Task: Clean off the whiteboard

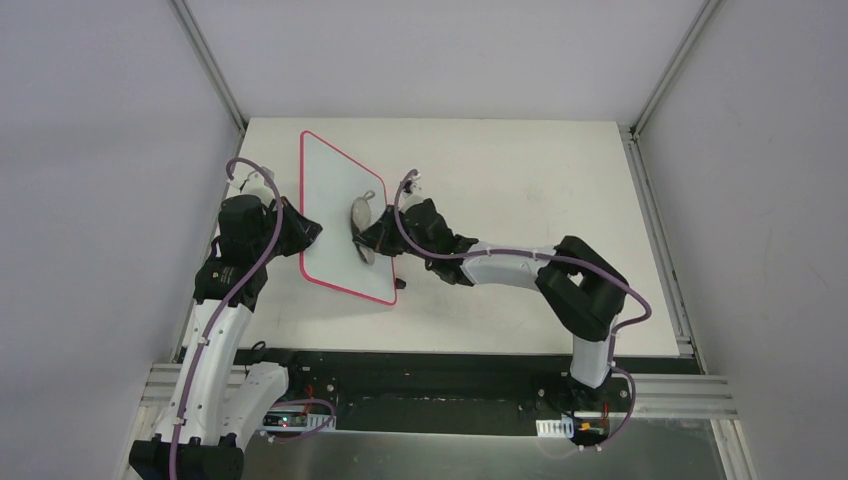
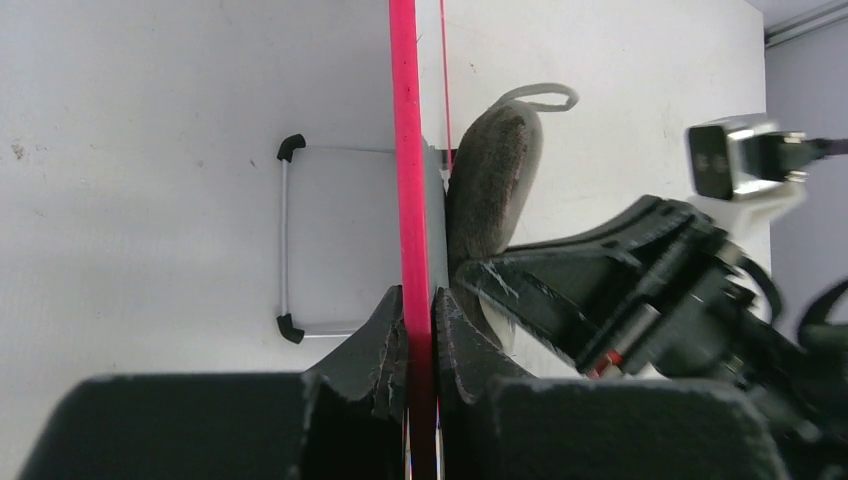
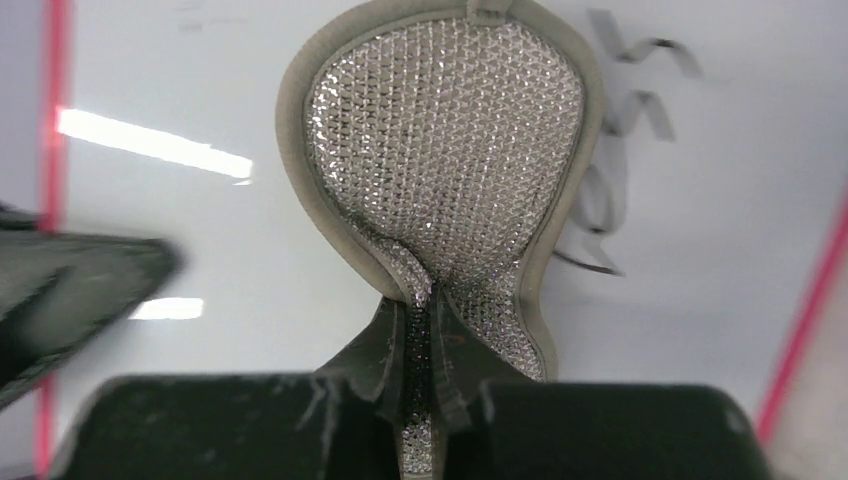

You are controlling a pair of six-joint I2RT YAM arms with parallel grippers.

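The whiteboard (image 1: 330, 190), white with a thin red-pink frame, stands tilted on the table's left part. My left gripper (image 1: 305, 232) is shut on its left frame edge (image 2: 404, 150), one finger on each side (image 2: 420, 310). My right gripper (image 1: 372, 240) is shut on a grey peanut-shaped pad (image 1: 361, 215) and presses it against the board's face. In the right wrist view the pad's glittery mesh back (image 3: 450, 150) faces me, pinched at its narrow middle by the gripper (image 3: 430, 320). Smeared black handwriting (image 3: 620, 150) shows on the board (image 3: 250, 250) just right of the pad.
A thin wire bracket with two black ends (image 2: 285, 240) shows left of the board's edge. The right arm's wrist (image 2: 650, 290) sits close beside the left gripper. Grey walls and rails (image 1: 215, 70) enclose the white table (image 1: 520, 180).
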